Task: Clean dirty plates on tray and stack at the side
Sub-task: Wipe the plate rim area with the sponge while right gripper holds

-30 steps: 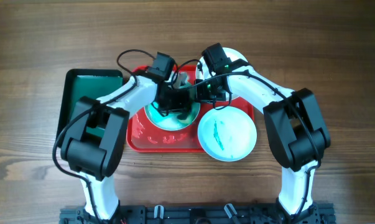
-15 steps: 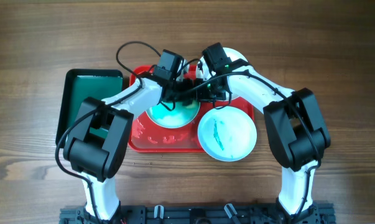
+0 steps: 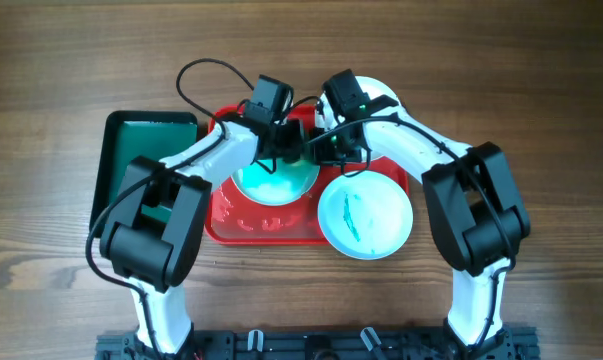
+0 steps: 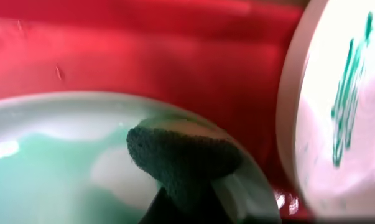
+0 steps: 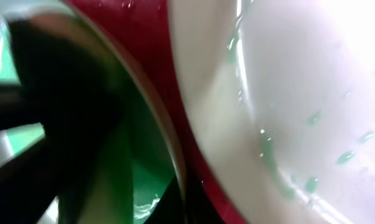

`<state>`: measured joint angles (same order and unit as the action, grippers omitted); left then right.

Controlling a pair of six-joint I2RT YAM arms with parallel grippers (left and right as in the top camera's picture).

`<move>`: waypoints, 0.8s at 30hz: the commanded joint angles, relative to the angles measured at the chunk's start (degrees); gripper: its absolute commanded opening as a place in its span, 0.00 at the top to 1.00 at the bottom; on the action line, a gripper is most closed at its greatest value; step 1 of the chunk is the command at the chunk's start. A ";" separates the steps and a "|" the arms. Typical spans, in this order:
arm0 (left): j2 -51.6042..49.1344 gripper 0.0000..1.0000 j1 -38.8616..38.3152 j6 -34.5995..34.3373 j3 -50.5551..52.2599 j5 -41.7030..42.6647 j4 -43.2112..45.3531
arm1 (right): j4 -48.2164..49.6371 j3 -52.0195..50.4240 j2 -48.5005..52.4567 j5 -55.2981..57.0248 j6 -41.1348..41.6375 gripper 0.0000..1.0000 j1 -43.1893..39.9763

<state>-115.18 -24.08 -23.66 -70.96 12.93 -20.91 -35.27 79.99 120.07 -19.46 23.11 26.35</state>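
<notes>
An aqua plate [image 3: 271,182] lies on the red tray [image 3: 249,226]. My left gripper [image 3: 284,152] is shut on a dark sponge [image 4: 181,155] that presses on the plate's far part [image 4: 44,162]. My right gripper [image 3: 319,152] grips this plate's right rim [image 5: 165,143]. A white plate with a green smear [image 3: 365,215] sits at the tray's right front corner. A third white plate is mostly hidden behind the right arm. It also shows in the left wrist view [image 4: 342,93] and the right wrist view [image 5: 287,93].
A dark green tray [image 3: 146,150] stands left of the red tray. Red tray floor [image 4: 143,56] shows beyond the aqua plate. Both arms cross over the tray's back half. Bare wooden table [image 3: 541,120] lies all around.
My left gripper has slid the sponge toward the back of the aqua plate, uncovering more of the plate's centre. The right arm and the other plates have stayed still.
</notes>
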 commanded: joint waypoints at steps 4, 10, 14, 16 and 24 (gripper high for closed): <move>-1.92 0.96 -0.02 10.21 2.05 12.76 -12.98 | -0.11 0.04 0.37 -0.09 -0.33 0.96 0.70; -1.92 0.96 -0.02 12.46 2.05 -2.12 -22.43 | -0.09 0.04 0.37 -0.09 -0.44 0.96 0.70; -1.92 0.96 -0.02 6.84 2.05 -18.08 -25.59 | -0.09 0.02 0.37 -0.09 -0.46 0.96 0.70; -1.92 0.96 -0.02 2.16 2.05 -26.58 -25.81 | -0.02 0.02 0.37 -0.09 -0.44 0.96 0.70; -1.92 0.96 -0.02 -12.57 2.05 -45.09 -25.57 | 0.04 0.02 0.37 -0.07 -0.44 0.96 0.70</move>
<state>-112.66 -25.74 -27.81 -72.20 -13.72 -46.02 -35.05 79.96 120.09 -22.02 22.72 28.05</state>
